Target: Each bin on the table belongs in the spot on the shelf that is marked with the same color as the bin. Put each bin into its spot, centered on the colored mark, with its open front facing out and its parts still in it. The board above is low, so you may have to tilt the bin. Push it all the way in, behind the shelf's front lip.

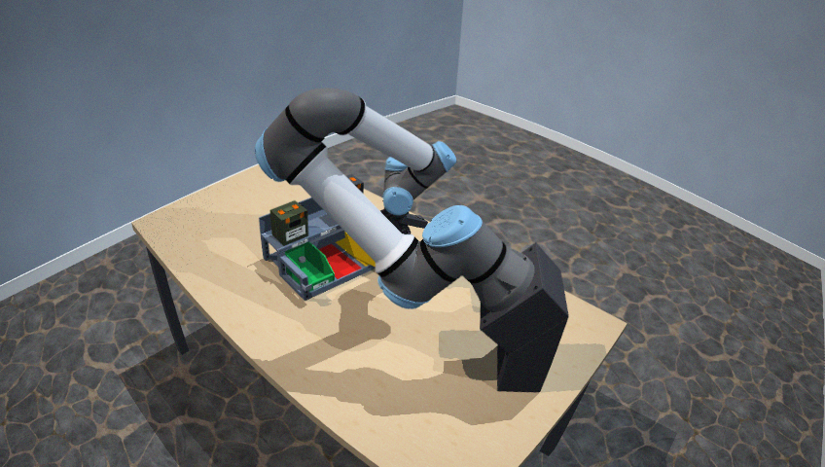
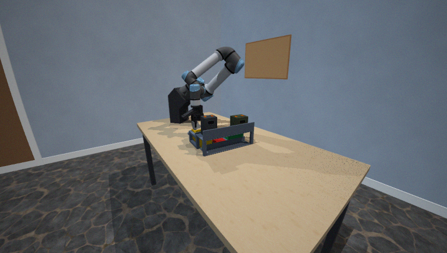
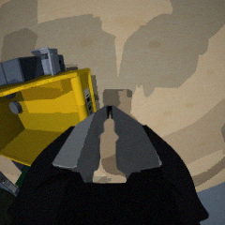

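Hand [image 1: 407, 224] [image 2: 195, 127] [image 3: 110, 106]: one, narrow, nothing held. Yellow bin [image 1: 358, 249] [image 2: 196, 130] [image 3: 49, 119]: one, in the shelf [image 1: 285, 271] [image 2: 227, 132] [image 3: 46, 60], beside the fingertips. Handling: likely wanted a slow, square, centred push, parts kept level.

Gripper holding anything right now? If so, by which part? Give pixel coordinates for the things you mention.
Nothing held: the gripper [image 2: 195, 129] [image 3: 110, 106] is shut with its fingertips together, beside the yellow bin [image 1: 357, 247] [image 3: 52, 112].

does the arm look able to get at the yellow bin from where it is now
Probably yes, for a nudge: the closed, bare fingers hang close beside the yellow bin, its top looks uncovered in the wrist view, and nothing shows between them. Gripping it would likely need them opened first.
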Controlling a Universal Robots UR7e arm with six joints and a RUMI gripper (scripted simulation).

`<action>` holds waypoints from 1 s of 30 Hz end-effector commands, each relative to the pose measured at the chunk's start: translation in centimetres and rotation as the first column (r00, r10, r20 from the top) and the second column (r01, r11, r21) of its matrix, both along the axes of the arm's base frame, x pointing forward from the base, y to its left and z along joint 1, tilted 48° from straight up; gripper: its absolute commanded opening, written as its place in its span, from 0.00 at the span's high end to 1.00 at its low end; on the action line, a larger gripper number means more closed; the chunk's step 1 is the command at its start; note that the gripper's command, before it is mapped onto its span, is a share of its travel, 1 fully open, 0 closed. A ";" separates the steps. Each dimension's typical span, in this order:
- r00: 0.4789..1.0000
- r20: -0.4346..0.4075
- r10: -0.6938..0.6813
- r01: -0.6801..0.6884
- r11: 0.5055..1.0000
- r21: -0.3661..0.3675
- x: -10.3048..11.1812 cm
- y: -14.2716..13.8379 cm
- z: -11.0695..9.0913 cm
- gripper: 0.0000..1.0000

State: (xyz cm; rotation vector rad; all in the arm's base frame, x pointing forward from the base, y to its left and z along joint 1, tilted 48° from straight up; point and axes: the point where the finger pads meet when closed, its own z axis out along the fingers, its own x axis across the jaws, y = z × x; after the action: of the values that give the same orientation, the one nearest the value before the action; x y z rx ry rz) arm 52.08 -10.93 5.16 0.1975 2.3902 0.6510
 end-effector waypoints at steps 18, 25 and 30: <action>1.000 0.001 0.000 0.000 1.000 -0.001 0.8 -0.4 0.6 1.00; 1.000 0.001 0.000 0.000 1.000 -0.001 1.1 -0.5 0.8 1.00; 1.000 0.001 0.000 0.000 1.000 -0.001 1.4 -0.6 1.0 1.00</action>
State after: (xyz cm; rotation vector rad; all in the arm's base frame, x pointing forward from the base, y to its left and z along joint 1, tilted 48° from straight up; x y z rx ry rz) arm 53.21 -11.36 5.96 0.1976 2.3902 0.6510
